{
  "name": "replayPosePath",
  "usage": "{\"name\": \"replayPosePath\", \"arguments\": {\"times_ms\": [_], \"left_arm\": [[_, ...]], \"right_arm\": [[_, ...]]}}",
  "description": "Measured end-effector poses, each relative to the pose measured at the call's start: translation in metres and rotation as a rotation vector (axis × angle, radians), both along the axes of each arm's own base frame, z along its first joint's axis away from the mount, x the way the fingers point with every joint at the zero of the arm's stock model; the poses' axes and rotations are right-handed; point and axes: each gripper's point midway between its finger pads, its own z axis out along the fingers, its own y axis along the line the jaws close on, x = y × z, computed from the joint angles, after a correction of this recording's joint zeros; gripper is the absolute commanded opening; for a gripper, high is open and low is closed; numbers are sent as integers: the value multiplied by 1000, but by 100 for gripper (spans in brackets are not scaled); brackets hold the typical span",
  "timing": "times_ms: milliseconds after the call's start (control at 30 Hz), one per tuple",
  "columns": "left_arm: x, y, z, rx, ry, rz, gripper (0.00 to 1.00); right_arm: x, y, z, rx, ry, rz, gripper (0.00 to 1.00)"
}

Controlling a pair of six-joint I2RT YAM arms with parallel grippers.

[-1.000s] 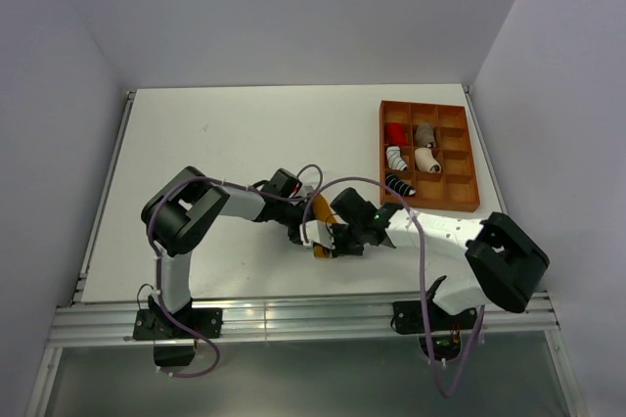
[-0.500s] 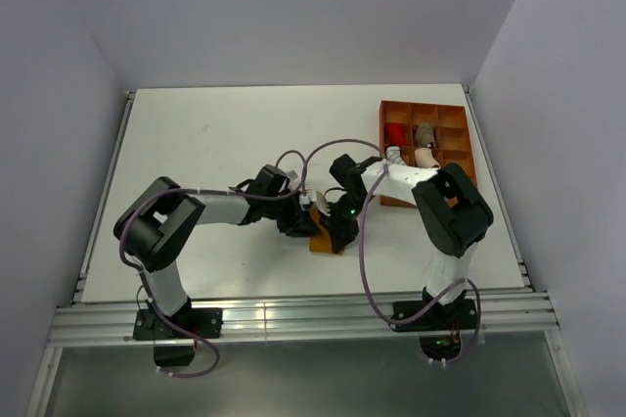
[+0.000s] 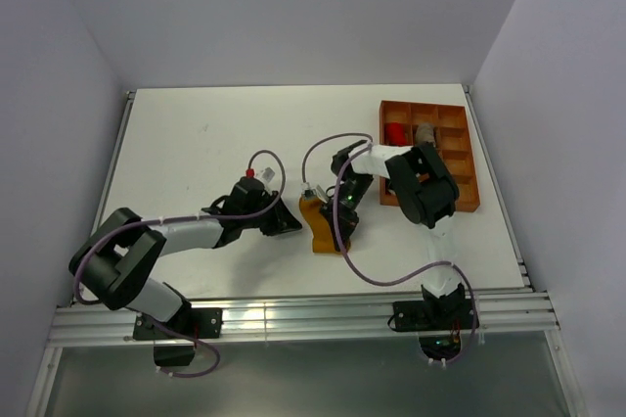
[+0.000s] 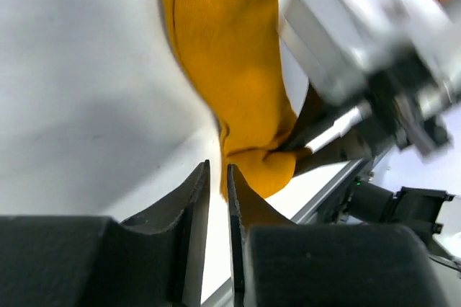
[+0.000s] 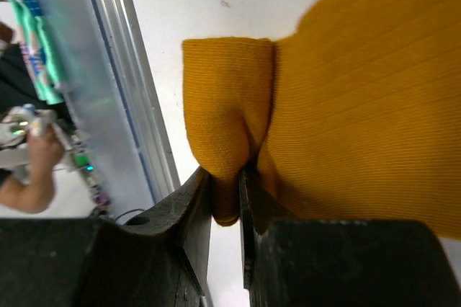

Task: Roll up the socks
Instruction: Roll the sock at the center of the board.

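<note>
Top external view: mustard sock (image 3: pixel 321 231) lies on the table (image 3: pixel 215 133), mid-front, between both grippers and well apart from the tray (image 3: pixel 470 167). Striped sock: not visible; the right arm covers part of the tray.

Right gripper (image 3: pixel 339 224): clamped on a doubled-over fold of the sock. Right wrist view shows fabric pinched between both fingers, the rest of the sock spreading away flat.
Left gripper (image 3: pixel 290 225): jaws a thin slit apart, nothing between them. Left wrist view shows the tips just beside the sock edge, not on it.

Judged stage: start of roll. One fold is in hand, no full turn yet.

Risks, pls note:
1. Fold slip. Cause: only a small bite of fabric is held. A pull along the sock may drag it out, and the fold opens.
2. Missed grab, L side. Cause: slit too narrow to take fabric. If you close here, you prob. catch nothing.
3. Gripper contact. Cause: both heads work v. close and the sock is short. Move one arm at a time.
4. Sock slides instead of rolling. Cause: smooth table, no hold-down on the free end.
</note>
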Motion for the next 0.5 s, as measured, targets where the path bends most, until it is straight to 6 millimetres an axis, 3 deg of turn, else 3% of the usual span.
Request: {"name": "replayPosePath", "arguments": {"times_ms": [133,300,500], "left_arm": [[-9,1,2,12,-69,-19,21],[-19,-18,12,33,-182,-115,24],[-7,-47,36,20,-328,-187,32]], "right_arm": [[4,-2,-1,-43,76,-20,12],[9,-2,-1,-86,134,-30,13],[10,-2,-1,-121,203,-50,13]]}}
